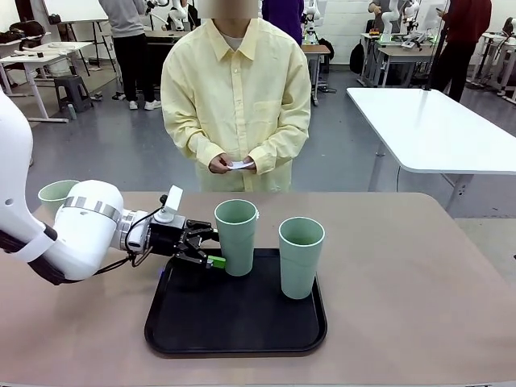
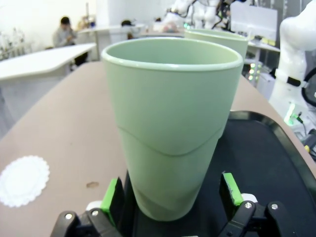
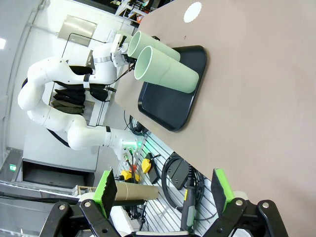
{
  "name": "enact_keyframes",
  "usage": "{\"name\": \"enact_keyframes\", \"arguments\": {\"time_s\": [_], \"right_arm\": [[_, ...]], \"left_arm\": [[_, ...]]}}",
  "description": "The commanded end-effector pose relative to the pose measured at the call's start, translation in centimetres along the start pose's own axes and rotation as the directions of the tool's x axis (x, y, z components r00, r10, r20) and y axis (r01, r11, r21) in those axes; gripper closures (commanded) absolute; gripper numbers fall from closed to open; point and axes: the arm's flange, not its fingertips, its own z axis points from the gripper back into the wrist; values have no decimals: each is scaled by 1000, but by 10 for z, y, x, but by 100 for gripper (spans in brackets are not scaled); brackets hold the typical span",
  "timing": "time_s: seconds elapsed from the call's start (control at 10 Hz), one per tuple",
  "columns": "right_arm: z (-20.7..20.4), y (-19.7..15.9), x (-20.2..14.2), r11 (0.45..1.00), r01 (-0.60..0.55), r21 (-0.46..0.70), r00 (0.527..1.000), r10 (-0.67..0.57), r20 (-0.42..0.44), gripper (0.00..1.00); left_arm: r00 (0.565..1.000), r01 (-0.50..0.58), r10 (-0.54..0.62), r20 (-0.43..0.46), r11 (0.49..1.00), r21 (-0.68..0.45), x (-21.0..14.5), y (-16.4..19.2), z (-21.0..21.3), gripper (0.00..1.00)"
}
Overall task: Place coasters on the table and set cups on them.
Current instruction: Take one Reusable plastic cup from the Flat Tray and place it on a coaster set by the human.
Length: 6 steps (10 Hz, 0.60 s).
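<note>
1. At the bottom of the right wrist view, the right tool [image 3: 165, 190] has its two black fingers with green pads spread wide. Nothing is between them. It points past the edge of the beige-brown matte bench [image 3: 256, 98].
2. The white left arm [image 1: 72, 234] enters at the left middle of the front view and reaches level towards the right, wrist low over the bench.
3. The left tool [image 1: 211, 248] is spread, one green pad [image 2: 111, 195] on each side of the lower body of a tall pale mint-green plastic cup [image 1: 235, 238]. A narrow dark gap shows on both sides, so it is not pinching.
4. There are three cups. The straddled one stands upright at the upper middle of a flat black rectangular tray [image 1: 234, 322]. A second cup [image 1: 301, 256] stands right of it on the tray. A third cup [image 1: 56, 196] stands on bare bench at far left, partly behind the arm.
5. One white round scalloped coaster [image 2: 22, 180] lies flat on the bench, lower left of the left wrist view, off the tray.
6. Top centre, a person in a pale yellow shirt [image 1: 235, 97] holds something thin and white [image 1: 240, 165] in both hands [image 1: 222, 164]; how many pieces I cannot tell.
</note>
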Motion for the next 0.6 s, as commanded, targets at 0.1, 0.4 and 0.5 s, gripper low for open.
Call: {"name": "enact_keyframes", "arguments": {"time_s": [0.1,0.4,0.5], "right_arm": [[0,0,0,1000,0,11,1000,0,4,0],[0,0,0,1000,0,11,1000,0,4,0],[0,0,0,1000,0,11,1000,0,4,0]], "left_arm": [[999,45,-44,20,997,-58,-6,0,-11,0],[998,64,-60,37,992,-109,-9,-5,-22,0],[997,73,-68,45,990,-121,-9,-5,-26,0]]}}
